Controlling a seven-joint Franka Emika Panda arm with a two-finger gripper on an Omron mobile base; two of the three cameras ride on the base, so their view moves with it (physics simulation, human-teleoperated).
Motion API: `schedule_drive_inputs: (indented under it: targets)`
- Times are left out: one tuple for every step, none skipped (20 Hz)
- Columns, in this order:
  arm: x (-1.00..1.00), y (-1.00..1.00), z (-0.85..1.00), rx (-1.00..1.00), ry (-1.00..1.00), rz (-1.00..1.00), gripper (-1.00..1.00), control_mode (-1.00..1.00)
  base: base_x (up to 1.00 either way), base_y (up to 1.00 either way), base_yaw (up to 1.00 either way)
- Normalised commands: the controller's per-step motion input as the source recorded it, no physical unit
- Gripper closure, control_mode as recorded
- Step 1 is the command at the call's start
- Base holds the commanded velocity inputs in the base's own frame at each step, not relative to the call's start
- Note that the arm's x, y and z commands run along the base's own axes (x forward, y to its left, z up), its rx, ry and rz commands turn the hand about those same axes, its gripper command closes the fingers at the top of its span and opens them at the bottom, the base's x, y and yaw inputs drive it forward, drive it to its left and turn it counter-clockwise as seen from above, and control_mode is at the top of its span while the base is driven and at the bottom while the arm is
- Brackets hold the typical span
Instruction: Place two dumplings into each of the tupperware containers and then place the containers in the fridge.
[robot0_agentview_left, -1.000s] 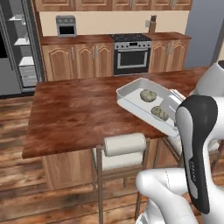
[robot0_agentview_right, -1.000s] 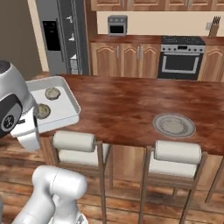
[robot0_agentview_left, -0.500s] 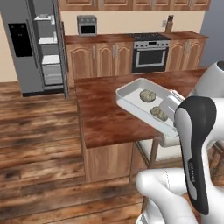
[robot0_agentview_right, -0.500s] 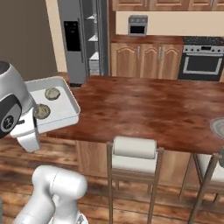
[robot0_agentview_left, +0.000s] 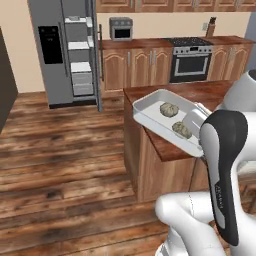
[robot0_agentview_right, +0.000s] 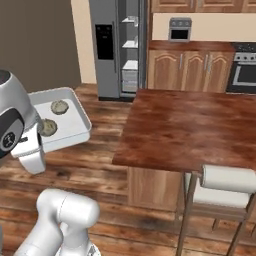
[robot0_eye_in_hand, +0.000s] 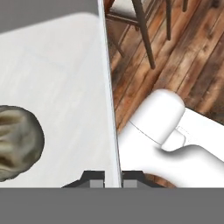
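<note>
Tray (robot0_agentview_left: 150, 112) with 2 dumplings (robot0_agentview_left: 169, 109) hangs pinched by its rim in the end effector (robot0_eye_in_hand: 113, 177), above the floor.

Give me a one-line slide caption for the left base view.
Gripper carries the white rectangular tray holding two dumplings toward the open fridge.

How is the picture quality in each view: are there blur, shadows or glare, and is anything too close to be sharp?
Left base view: even, flat light, slightly soft; the white tray casts no clear shadow. Right base view: the same flat light; the counter has only a faint sheen. Hand view: a dumpling is close and smeared, the tray rim crisp.
</note>
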Motion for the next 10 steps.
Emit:
schedule_drive_inputs:
  targets:
    - [0.0, 0.0, 0.0, 0.0, 0.0, 0.0, 1.0, 1.0, 0.84, 1.0, 0.0]
    - [0.0, 0.0, 0.0, 0.0, 0.0, 0.0, 1.0, 1.0, 0.98, 1.0, 0.0]
    - [0.0, 0.0, 0.0, 0.0, 0.0, 0.0, 1.0, 1.0, 1.0, 1.0, -0.01]
    - [0.0, 0.0, 0.0, 0.0, 0.0, 0.0, 1.0, 1.0, 1.0, 1.0, -0.03]
    - [0.0, 0.0, 0.0, 0.0, 0.0, 0.0, 1.0, 1.0, 1.0, 1.0, -0.03]
    - [0.0, 0.0, 0.0, 0.0, 0.0, 0.0, 1.0, 1.0, 1.0, 1.0, -0.04]
    - [0.0, 0.0, 0.0, 0.0, 0.0, 0.0, 1.0, 1.0, 1.0, 1.0, -0.05]
    - [0.0, 0.0, 0.0, 0.0, 0.0, 0.0, 1.0, 1.0, 1.0, 1.0, -0.06]
    - [0.0, 0.0, 0.0, 0.0, 0.0, 0.0, 1.0, 1.0, 1.0, 1.0, -0.06]
    - [0.0, 0.0, 0.0, 0.0, 0.0, 0.0, 1.0, 1.0, 1.0, 1.0, -0.06]
